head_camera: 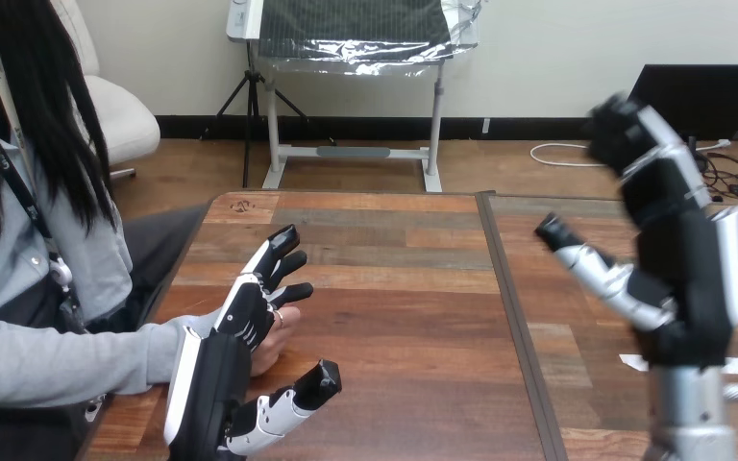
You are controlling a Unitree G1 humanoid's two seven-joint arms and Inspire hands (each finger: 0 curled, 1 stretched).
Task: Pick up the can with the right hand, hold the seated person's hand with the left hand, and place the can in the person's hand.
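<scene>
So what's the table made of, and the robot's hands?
The table looks like wood: brown planks in mixed shades, with visible grain and a matte finish. The left hand and right hand look like hard plastic, black with smooth white shells, though they could be painted metal. The right forearm looks like silver metal, slightly shiny.

Bright even light, soft shadows
</scene>
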